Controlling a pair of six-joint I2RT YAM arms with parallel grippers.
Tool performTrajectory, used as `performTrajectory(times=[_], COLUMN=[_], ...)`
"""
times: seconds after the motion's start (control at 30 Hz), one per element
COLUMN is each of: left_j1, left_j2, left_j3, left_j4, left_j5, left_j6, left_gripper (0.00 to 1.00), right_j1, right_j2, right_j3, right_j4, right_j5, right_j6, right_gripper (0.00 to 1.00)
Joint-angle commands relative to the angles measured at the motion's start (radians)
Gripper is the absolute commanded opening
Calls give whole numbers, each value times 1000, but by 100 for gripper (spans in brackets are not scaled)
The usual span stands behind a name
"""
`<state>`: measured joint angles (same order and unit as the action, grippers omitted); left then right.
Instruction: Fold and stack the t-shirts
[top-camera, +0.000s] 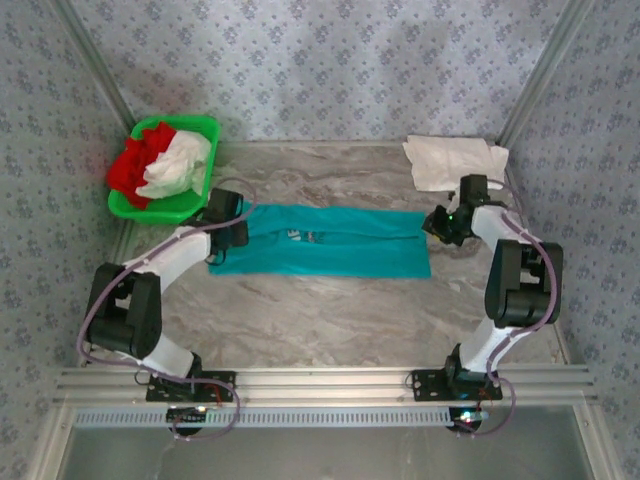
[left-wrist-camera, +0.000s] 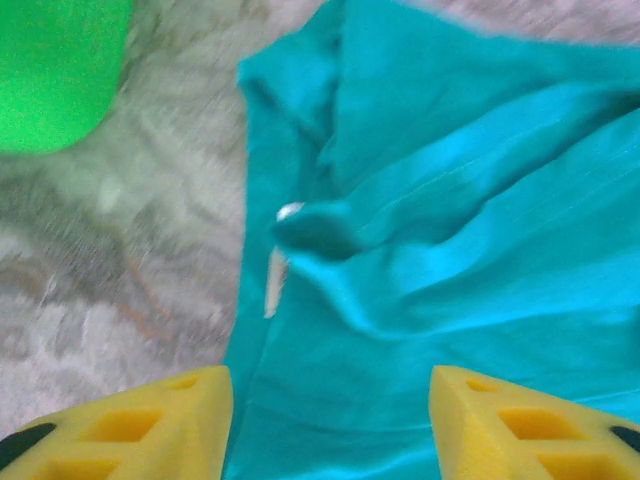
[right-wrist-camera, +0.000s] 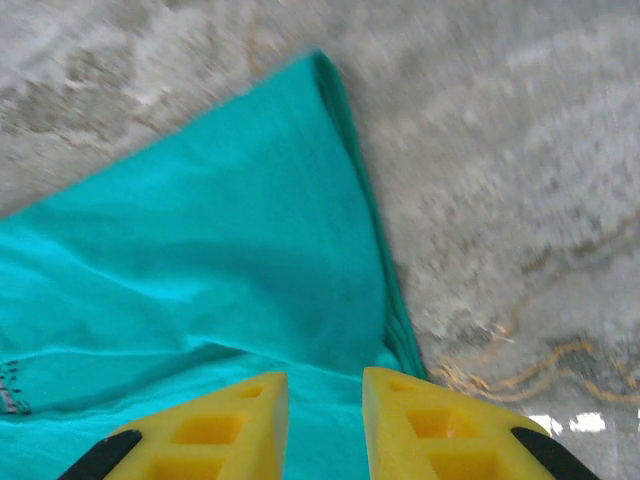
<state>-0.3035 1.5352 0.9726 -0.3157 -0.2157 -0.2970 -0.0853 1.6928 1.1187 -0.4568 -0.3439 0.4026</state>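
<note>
The left pincer (left-wrist-camera: 328, 378) is seen spread wide, its yellow jaws well apart, and nothing is held between them. Just ahead of it and beneath it, the teal t-shirt (left-wrist-camera: 450, 200) is laid rumpled on the marbled worktop (left-wrist-camera: 120, 250). A small pale tag (left-wrist-camera: 271, 290) is spotted at the cloth's edge, ahead of the pincer and slightly to its left.

Over to the right pincer (right-wrist-camera: 322, 382): its jaws are parted by a narrow gap only, and no cloth is caught in that gap. A corner of the teal t-shirt is seen straight ahead of it, with bare worktop off to its right.

From above, the teal t-shirt is found folded into a long band and stretched flat between the two pincers, one end at each.

Farther out, beyond the left pincer and to its left, a green basket (top-camera: 150, 207) is set on the worktop, with a red t-shirt (top-camera: 130, 165) and a crumpled white t-shirt (top-camera: 178, 165) bundled inside. Beyond the right pincer, towards the far edge, a folded white t-shirt (top-camera: 455, 160) is laid flat, apart from the teal one.
</note>
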Motion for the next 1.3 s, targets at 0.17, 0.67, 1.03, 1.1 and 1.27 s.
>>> performTrajectory(times=[0.17,0.67,1.03,1.1,1.27], left_j1=[-20,-23,-55,-56,-55], left_j2=[235,579,473,461,432], left_j3=[352,677,593,573,544], left_j4=[-80,-198,-175,-172,-174], left_j5=[169,188,228,229,228], left_j6=[176,328,274,265,257], left_gripper=[57,46,8,3,0], right_j1=[142,161,148,148,150], right_j2=[178,168,160,164,167], right_j3=[260,170,196,203,204], right_j4=[-22,5,-7,-5,-6], right_j5=[-3,-11,4,-1,-3], right_j6=[2,4,1,5,5], right_gripper=[0,0,0,0,3])
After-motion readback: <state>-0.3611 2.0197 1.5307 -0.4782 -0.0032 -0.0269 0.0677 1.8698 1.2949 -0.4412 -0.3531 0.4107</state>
